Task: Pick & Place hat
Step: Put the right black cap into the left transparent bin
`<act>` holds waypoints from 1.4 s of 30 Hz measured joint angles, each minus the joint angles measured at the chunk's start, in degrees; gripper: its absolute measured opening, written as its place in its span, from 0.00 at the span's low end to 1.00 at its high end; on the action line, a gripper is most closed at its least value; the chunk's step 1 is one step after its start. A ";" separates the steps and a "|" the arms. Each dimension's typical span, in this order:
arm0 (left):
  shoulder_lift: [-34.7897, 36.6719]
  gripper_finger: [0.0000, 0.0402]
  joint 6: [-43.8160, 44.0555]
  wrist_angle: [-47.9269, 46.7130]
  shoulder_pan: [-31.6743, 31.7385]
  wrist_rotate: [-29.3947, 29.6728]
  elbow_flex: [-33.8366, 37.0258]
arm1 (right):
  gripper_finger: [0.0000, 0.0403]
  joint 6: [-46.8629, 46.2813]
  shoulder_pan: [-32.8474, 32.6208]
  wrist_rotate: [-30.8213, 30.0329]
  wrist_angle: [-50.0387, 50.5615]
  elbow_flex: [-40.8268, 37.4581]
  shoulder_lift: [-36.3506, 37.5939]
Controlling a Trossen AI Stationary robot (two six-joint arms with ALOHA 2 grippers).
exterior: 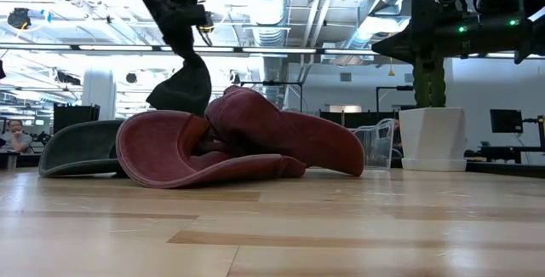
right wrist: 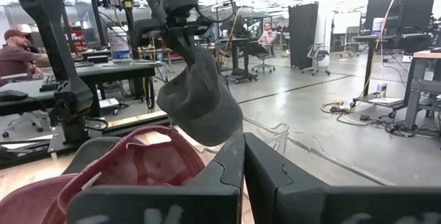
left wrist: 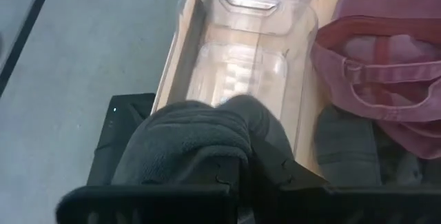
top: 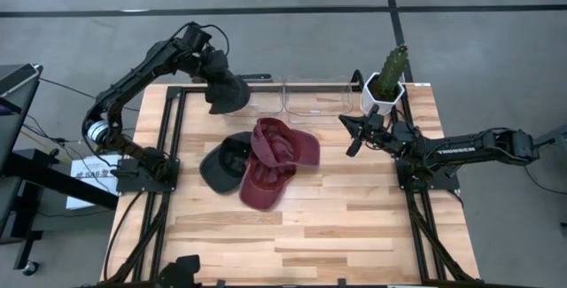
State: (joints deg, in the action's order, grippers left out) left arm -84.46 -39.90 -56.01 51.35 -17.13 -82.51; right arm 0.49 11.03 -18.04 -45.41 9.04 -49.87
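The left hand (top: pixel 215 73) hung above the counter (top: pixel 354 226) toward eleven o'clock, pinching a dark grey hat (top: pixel 229 93) that dangled over the near end of a clear bin (top: pixel 312 93). Two maroon hats (top: pixel 276 159) lay piled at the counter's middle, overlapping a dark green hat (top: pixel 221 162) on their nine o'clock side. The right hand (top: pixel 354 137) hovered toward two o'clock, just beside a potted cactus (top: pixel 390 75), its fingers (right wrist: pixel 220 176) pressed together and holding nothing.
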 joint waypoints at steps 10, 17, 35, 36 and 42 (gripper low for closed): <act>-2.74 0.03 2.94 -7.18 -3.07 8.89 -9.19 | 0.00 -0.02 0.00 0.00 0.09 0.00 0.00; -2.74 0.03 6.01 -8.31 -3.04 13.05 -10.11 | 0.00 -0.02 0.00 0.02 0.09 0.00 0.00; -5.99 0.03 9.22 -11.04 -3.87 12.88 -10.11 | 0.00 -0.02 0.00 0.04 -0.02 0.00 0.01; -6.65 0.03 9.33 -11.04 -4.12 12.96 -10.11 | 0.00 -0.02 0.00 0.04 -0.02 0.00 0.01; -9.10 0.05 9.37 -10.98 -5.07 19.57 -10.08 | 0.00 -0.02 0.00 0.09 0.00 0.00 0.00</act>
State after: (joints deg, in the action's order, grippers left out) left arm -93.56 -30.53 -66.98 46.28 2.44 -92.60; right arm 0.47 11.03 -17.96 -45.41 9.04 -49.87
